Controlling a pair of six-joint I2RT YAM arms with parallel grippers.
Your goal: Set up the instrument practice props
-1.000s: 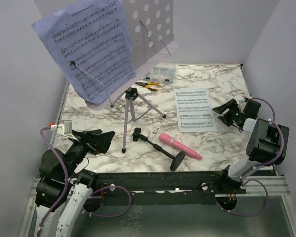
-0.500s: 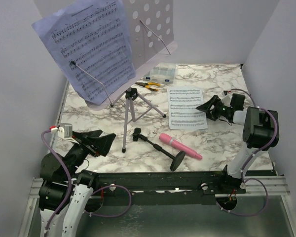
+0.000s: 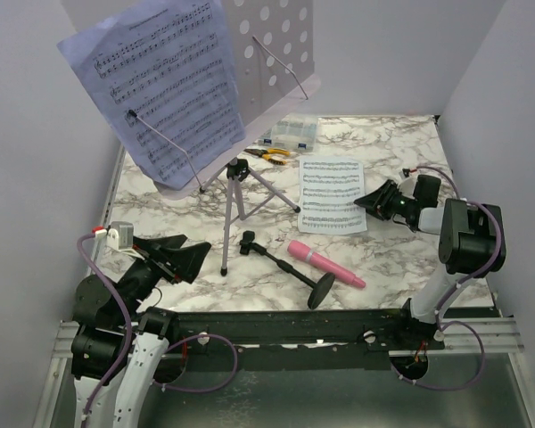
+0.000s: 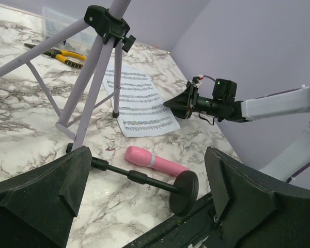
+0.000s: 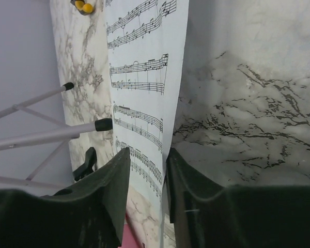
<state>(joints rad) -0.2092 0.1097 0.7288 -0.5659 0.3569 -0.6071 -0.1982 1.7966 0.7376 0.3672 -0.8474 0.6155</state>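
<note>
The lilac perforated music-stand plate (image 3: pixel 276 45) stands on its tripod (image 3: pixel 235 192) at the back left, with the lavender sheet-music page (image 3: pixel 160 80) resting on it. The white page (image 3: pixel 333 194) lies on the table with its right edge lifted. My right gripper (image 3: pixel 373 198) is low at that page's right edge; in the right wrist view the narrowed jaws (image 5: pixel 148 152) straddle the page (image 5: pixel 144 62) with a gap still showing. The pink microphone (image 3: pixel 325 265) and its black round-base stand (image 3: pixel 290 269) lie side by side near the front edge. My left gripper (image 3: pixel 185 257) hovers wide open left of them, holding nothing (image 4: pixel 147 175).
A clear plastic compartment box (image 3: pixel 294 132) and yellow-handled pliers (image 3: pixel 267 153) sit at the back behind the tripod. Lilac walls close in the left, back and right sides. The tripod's legs (image 4: pixel 93 77) spread between my left gripper and the white page (image 4: pixel 139 103).
My right gripper moved left and its jaws narrowed around the white page's edge; the page slid left with it. The left gripper shifted only slightly.
</note>
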